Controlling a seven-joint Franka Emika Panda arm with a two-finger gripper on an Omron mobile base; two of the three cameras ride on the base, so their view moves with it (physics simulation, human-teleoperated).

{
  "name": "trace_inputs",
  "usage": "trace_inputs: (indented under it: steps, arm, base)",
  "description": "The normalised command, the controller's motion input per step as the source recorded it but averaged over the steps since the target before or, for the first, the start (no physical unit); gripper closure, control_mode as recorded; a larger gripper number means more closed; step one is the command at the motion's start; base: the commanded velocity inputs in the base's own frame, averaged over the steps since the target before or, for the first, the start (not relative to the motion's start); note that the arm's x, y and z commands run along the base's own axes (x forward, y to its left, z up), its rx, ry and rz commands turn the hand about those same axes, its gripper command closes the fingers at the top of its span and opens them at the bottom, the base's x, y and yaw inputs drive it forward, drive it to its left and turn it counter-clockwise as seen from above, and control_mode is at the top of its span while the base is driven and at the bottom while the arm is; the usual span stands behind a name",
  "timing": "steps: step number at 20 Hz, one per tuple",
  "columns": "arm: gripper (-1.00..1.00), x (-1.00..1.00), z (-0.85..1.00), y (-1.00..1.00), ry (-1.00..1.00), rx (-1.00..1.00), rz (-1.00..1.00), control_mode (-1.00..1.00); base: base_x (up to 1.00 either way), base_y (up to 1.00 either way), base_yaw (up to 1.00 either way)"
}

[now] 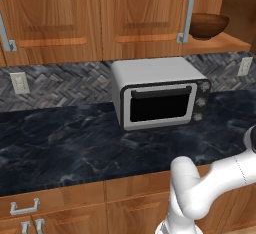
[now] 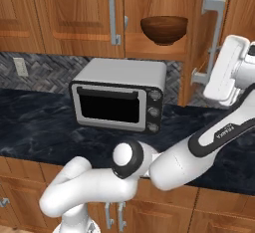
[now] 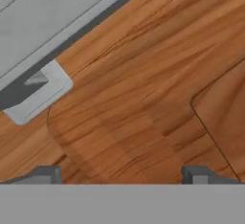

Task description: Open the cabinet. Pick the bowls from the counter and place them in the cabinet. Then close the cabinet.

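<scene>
Looking over the left base view first, I see the cabinet (image 1: 220, 38) standing open at the right, with the dark brown wood bowl (image 1: 207, 25) sitting upright on its shelf. The toaster oven (image 1: 160, 93) sits on the black counter (image 1: 65, 143) below; I spot no whitish bowl on the counter here.

Over in the right base view, the same wood bowl (image 2: 164, 29) rests on the shelf, and my hand is raised at the far right, just beside the open door's silver handle (image 2: 214, 38).

From the hand view, the gripper (image 3: 122, 175) has its fingers spread wide with nothing between them, facing the wooden door panel (image 3: 143, 103) close up, the handle mount (image 3: 36, 91) off to one side.

My worry: with the fingers so near the panel, a push could jam them against the wood or skid off the handle, swinging the door unevenly. A hard slam might also jolt the bowl on its shelf.
</scene>
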Motion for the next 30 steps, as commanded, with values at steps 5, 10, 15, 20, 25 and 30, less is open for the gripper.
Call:
trace_inputs:
  steps: [5,10,15,20,25,30]
  arm:
    - [-1.00,-0.17,0.00,1.00,-0.03,0.00,0.17,-1.00]
    - [-1.00,-0.07,-0.04,1.00,0.00,-0.03,0.06,-1.00]
    - [-1.00,0.00,-0.01,1.00,-0.01,-0.06,-0.01,-1.00]
    - [-1.00,0.00,-0.12,1.00,-0.11,-0.11,-0.13,-1.00]
    - [-1.00,0.03,-0.16,1.00,-0.34,-0.08,-0.30,-1.00]
    - [-1.00,0.38,-0.14,1.00,-0.44,-0.05,-0.47,-1.00]
  base:
    - [0.00,0.00,0.00]
    - [0.00,0.00,0.00]
    - [0.00,0.00,0.00]
    - [0.00,0.00,0.00]
    - [0.00,0.00,0.00]
    - [0.00,0.00,0.00]
